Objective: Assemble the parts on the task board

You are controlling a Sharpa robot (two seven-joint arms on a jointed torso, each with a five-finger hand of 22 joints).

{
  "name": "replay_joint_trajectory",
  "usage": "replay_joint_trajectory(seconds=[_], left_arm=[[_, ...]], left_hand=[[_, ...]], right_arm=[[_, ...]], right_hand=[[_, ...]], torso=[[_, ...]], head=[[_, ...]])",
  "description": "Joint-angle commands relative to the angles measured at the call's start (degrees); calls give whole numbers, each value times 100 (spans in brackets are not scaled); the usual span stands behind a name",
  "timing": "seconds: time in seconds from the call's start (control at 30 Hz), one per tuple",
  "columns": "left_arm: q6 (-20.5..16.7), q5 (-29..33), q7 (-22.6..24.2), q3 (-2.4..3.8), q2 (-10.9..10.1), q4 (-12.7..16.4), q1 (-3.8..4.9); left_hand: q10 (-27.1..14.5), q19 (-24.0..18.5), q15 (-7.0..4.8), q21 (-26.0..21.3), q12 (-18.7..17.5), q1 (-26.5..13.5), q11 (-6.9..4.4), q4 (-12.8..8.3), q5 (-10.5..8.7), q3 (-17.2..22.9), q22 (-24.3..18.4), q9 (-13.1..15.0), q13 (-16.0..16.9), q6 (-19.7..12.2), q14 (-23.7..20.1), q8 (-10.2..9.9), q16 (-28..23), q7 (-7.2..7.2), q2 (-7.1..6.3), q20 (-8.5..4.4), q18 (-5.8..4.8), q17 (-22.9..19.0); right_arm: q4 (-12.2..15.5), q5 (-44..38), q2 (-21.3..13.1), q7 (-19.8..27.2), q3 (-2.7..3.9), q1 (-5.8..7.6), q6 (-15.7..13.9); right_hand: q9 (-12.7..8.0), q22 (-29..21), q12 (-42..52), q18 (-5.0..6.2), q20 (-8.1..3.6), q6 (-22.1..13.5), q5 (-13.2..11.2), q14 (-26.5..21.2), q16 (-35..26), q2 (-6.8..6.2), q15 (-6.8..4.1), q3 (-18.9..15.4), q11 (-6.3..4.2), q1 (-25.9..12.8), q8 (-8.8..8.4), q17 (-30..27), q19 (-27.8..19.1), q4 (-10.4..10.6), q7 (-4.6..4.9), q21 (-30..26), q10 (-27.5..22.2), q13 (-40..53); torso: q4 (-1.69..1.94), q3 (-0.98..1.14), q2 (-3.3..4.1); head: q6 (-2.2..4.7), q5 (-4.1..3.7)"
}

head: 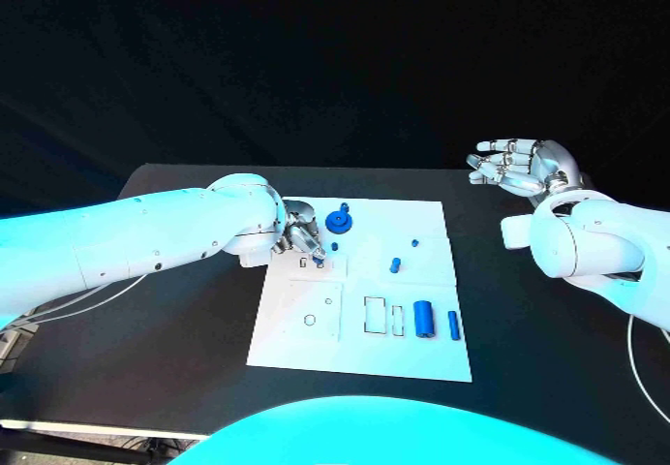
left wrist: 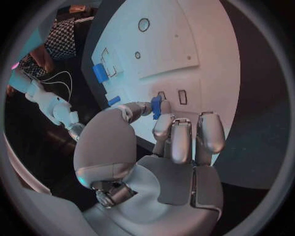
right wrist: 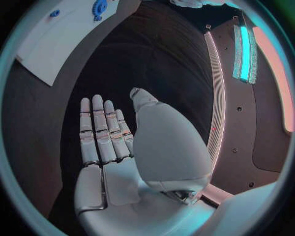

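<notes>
The white task board (head: 356, 344) lies mid-table. At the board's far left corner my left hand (head: 300, 235) pinches a small blue part (left wrist: 156, 106) between thumb and finger, just over two small rectangular slots (left wrist: 182, 97). A blue gear (head: 338, 221) stands right beside that hand. Two tiny blue parts (head: 395, 263) lie mid-board, and two blue cylinders (head: 423, 318) lie near the right edge. My right hand (head: 524, 165) hovers off the board past the table's far right corner, fingers loosely curled and side by side, holding nothing; the right wrist view shows its flat palm (right wrist: 110, 147).
Outlined recesses (head: 377, 314) and round holes (head: 310, 320) mark the board's near half. Black table (head: 182, 320) surrounds the board on all sides. The right wrist view shows the board's corner (right wrist: 55, 39) with the gear (right wrist: 100, 7).
</notes>
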Motion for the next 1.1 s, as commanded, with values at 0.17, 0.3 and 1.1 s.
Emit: replay_joint_trajectory(seconds=[0.17, 0.3, 1.1], left_arm=[[124, -171, -27, -7, 55, -39, -12], [112, -184, -31, -9, 75, -61, -21], [238, -193, -38, -15, 74, -46, -98]], left_hand=[[26, 24, -41, 32, 22, -17, -2, -1162, 49, 1140, 6, 80, -8, 182, 209, 33, -5, -142, 59, -31, -57, 21], [19, 20, -41, 30, 11, -20, -3, -1163, 54, 1140, 1, 81, -24, 183, 209, 34, -5, -143, 61, -32, -56, 22], [16, 29, -43, 36, 4, -29, -5, -1169, 68, 1139, 13, 87, -32, 182, 209, 37, -6, -145, 66, -33, -58, 21]], right_arm=[[-3, -46, 6, 30, 1, -6, 75], [-10, -90, 11, 29, 1, -7, 75], [-6, -136, 11, 5, 1, -7, 78]], right_hand=[[-9, -5, -14, 18, -1, -41, 34, 0, -31, -11, 32, 36, 33, -43, 32, -5, -37, -5, 431, -22, 15, -9], [-11, -15, -12, 19, 1, -41, 38, 2, -36, -15, 32, 41, 33, -40, 34, -10, -40, -10, 431, -29, 16, -16], [-14, -29, -10, 21, 4, -41, 39, 1, -47, -20, 34, 47, 34, -39, 38, -18, -44, -13, 432, -38, 17, -26]], torso=[[0, -1, 2], [-8, 0, -2], [3, 4, -3]], head=[[0, 2], [0, 4], [0, 8]])
